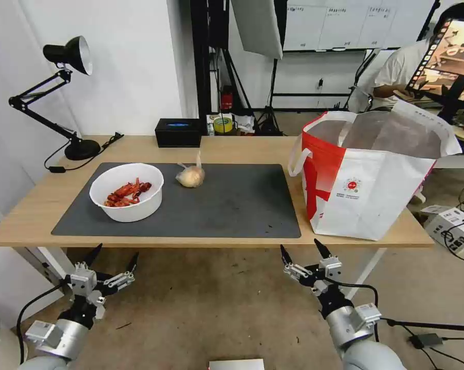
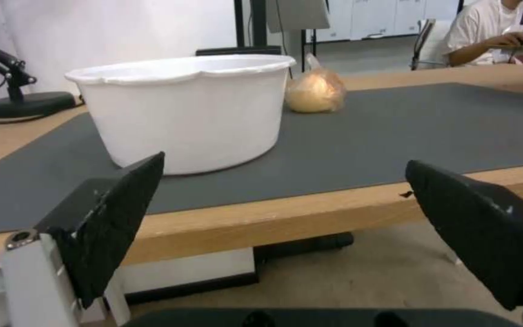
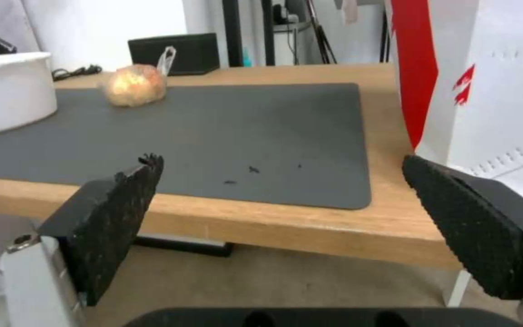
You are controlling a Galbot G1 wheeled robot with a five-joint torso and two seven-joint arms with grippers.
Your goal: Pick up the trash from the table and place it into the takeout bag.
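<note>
Bowl beyond left gripper

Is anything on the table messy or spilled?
A little. Small dark crumbs lie on the grey mat near its front right corner. The white bowl of red shells stands upright, the knotted bag lies beside it, and the takeout bag stands upright. Nothing has tipped over.

A: where are the arms at?
B: both low, side by side. Left end effector has its fingers spread wide, holding nothing. Right end effector, same deal, tips pointing forward.
</note>
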